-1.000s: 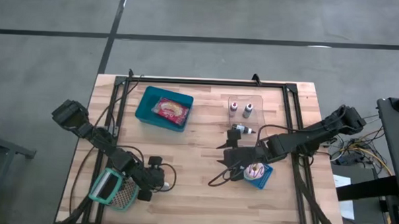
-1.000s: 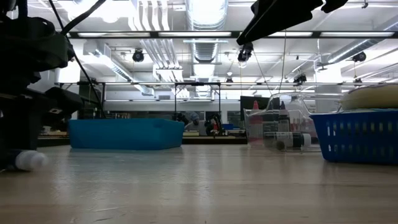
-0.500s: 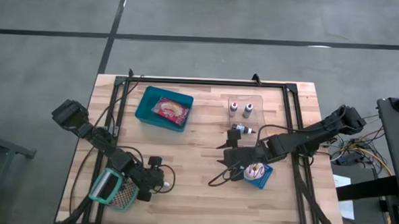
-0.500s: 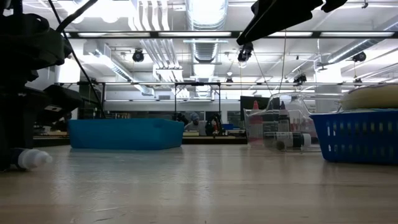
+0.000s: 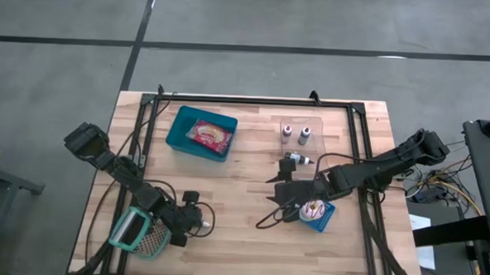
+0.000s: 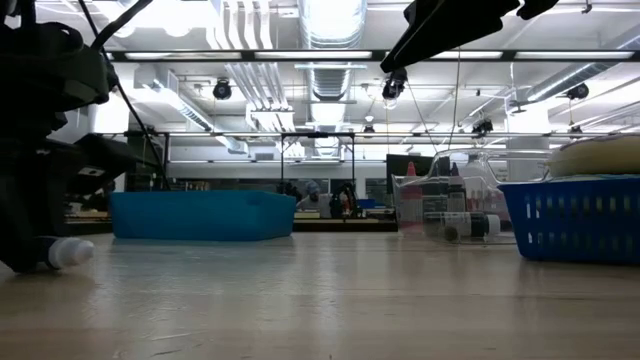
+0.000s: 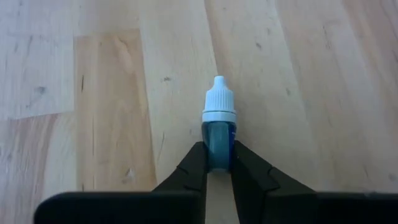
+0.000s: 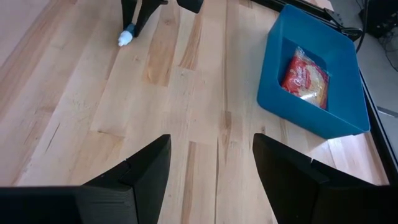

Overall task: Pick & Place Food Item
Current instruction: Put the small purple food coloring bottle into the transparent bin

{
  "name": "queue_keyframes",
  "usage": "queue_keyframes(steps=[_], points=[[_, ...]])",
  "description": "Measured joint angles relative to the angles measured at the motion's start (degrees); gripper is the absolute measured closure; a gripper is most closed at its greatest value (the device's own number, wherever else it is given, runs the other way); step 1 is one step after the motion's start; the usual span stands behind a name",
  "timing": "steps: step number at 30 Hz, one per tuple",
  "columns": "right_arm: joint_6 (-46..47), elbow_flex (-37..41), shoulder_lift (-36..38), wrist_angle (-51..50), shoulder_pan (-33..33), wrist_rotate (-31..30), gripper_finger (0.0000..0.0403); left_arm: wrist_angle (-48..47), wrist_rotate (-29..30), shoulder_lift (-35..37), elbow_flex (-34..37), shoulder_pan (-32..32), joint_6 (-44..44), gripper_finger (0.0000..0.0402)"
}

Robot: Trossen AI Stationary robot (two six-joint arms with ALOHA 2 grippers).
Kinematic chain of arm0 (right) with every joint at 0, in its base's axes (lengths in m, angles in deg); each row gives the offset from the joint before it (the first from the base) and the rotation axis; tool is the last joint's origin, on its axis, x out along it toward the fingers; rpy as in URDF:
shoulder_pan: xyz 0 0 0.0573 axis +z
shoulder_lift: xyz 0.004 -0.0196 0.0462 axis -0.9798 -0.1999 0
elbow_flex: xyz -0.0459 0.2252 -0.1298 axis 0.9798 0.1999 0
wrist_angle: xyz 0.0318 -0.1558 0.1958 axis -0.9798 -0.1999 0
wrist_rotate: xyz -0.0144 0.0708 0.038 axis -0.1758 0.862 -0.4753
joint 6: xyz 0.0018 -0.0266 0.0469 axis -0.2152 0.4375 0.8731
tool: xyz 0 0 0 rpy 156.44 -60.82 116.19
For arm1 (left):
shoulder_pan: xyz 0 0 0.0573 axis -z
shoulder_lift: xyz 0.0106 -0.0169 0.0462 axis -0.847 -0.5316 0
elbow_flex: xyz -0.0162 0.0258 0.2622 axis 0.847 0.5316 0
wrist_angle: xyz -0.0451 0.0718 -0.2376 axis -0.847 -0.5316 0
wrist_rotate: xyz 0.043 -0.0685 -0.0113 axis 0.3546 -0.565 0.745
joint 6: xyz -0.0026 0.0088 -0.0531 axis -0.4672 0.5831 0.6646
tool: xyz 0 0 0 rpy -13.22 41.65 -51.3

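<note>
A small blue dropper bottle (image 7: 217, 130) with a white cap (image 7: 219, 104) is in my left gripper (image 7: 216, 158), low over the table's near left part (image 5: 193, 221). The bottle also shows in the low view (image 6: 66, 252). A red-and-yellow food packet (image 5: 209, 134) lies in a blue bin (image 5: 182, 126) at the far left. My right gripper (image 5: 274, 191) is open and empty near the table's middle, beside a small blue basket (image 5: 325, 216); its fingers stand wide apart in the right wrist view (image 8: 211, 186). My left gripper pinches the bottle's blue body (image 7: 217, 144) between its two fingers, below the cap. The fingers come in low from the table's left and lie along the bottle. The cap points away from the gripper, toward the table's right. Whether the bottle rests on the table, I cannot tell.
A clear tray (image 5: 313, 124) with small bottles stands at the far right, and one bottle (image 5: 296, 159) lies in front of it. A teal mesh basket (image 5: 133, 230) sits at the near left corner. A black frame rail (image 5: 255, 99) runs along the far edge.
My left gripper has moved a little toward the table's right edge, and closed on the bottle, which stays low over the table.
</note>
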Motion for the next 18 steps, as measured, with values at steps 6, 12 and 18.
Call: queue_keyframes(steps=[6, 12, 18], points=[[0.0, 0.0, 0.0, 0.0, 0.0, 0.1, 0.0179, 2.1, 2.0, 0.0, 0.0, 0.0, -1.8, 0.0357], [0.0, 0.0, 0.0, 0.0, 0.0, 1.7, 0.0179, 5.6, 6.5, 0.1, -0.3, -0.1, -5.3, 0.0357], [-1.1, 0.0, 0.0, 2.1, 0.0, 4.9, 0.0179, 11.7, 10.8, 0.1, -0.3, -1.3, -10.3, 0.0357]])
